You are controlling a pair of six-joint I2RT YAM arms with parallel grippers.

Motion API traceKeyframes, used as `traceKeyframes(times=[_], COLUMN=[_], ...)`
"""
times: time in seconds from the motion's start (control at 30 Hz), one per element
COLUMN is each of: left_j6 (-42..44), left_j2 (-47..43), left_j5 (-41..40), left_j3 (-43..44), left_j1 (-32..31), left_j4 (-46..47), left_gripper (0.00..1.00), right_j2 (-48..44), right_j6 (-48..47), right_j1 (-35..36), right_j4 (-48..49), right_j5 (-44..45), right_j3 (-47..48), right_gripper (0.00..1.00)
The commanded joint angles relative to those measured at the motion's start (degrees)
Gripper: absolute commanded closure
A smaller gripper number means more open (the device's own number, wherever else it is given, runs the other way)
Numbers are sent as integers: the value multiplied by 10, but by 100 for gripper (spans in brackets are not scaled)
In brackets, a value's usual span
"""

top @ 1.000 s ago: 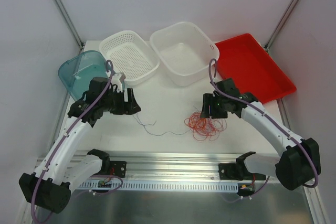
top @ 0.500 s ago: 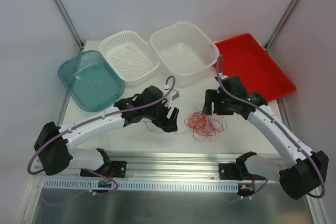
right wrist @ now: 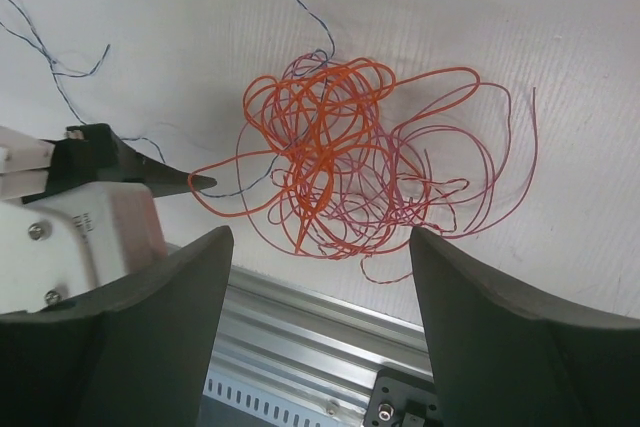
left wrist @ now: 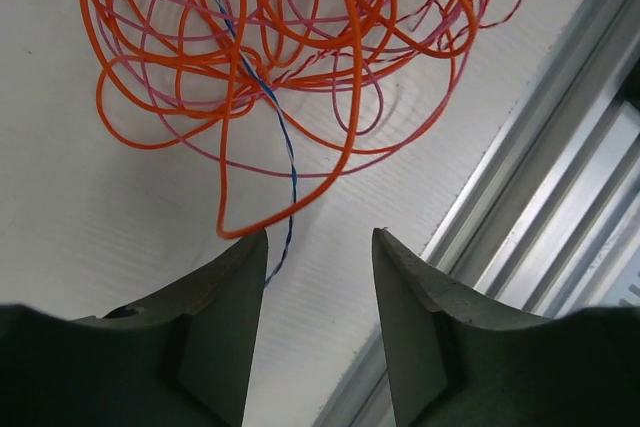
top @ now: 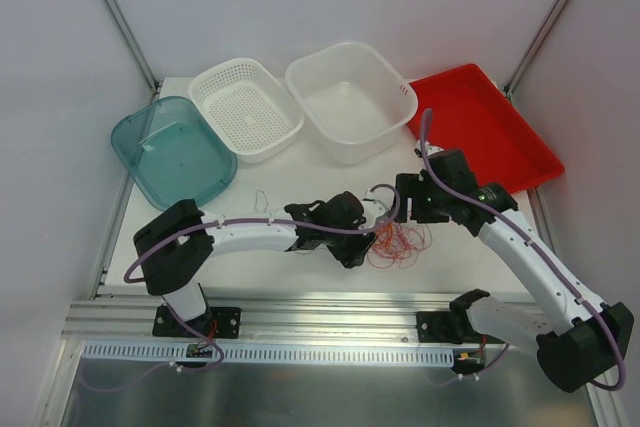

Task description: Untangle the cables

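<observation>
The cables [top: 400,242] lie as one loose tangle of orange, pink and red strands near the table's front edge, also seen in the left wrist view [left wrist: 300,57] and the right wrist view [right wrist: 350,157]. A thin blue strand [left wrist: 285,147] runs out of the tangle past my left fingers. My left gripper [top: 362,252] [left wrist: 320,237] sits low at the tangle's left edge, open, nothing between its fingers; one orange loop touches its left fingertip [left wrist: 240,247]. My right gripper [top: 415,217] [right wrist: 320,237] hovers over the tangle's far side, wide open and empty.
Along the back stand a teal tub [top: 170,152], a white perforated basket [top: 245,107], a white tub [top: 350,97] and a red tray [top: 480,132]. An aluminium rail [top: 330,302] [left wrist: 560,177] borders the table just in front of the tangle. Loose blue strand ends [right wrist: 60,87] lie left.
My left arm has swung from the table's left side across to the tangle, and its jaws have narrowed. My right gripper has drifted slightly right and opened wider.
</observation>
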Motion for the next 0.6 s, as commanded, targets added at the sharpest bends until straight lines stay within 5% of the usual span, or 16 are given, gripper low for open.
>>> traceKeyframes(times=[0.0,0.1,0.2,0.57], left_j6=[20,18,15,-31], left_j2=[20,36,35,-87], left_j5=[-30,-39,-31,-10], left_j3=[13,-1,-3,-45], left_j1=[-7,-7,-7,-7], left_j4=[62,94,98,97], left_gripper=[54,68,99,100], right_j2=[-16,-13,-6,89], right_j6=[-1,3,3,19], right_j1=[2,2,2,13], right_j4=[15,34,57,193], right_j5=[-6,-16,-35,-88], right_j3=[-12,-25,-43,-128], right_gripper=[24,24,24,30])
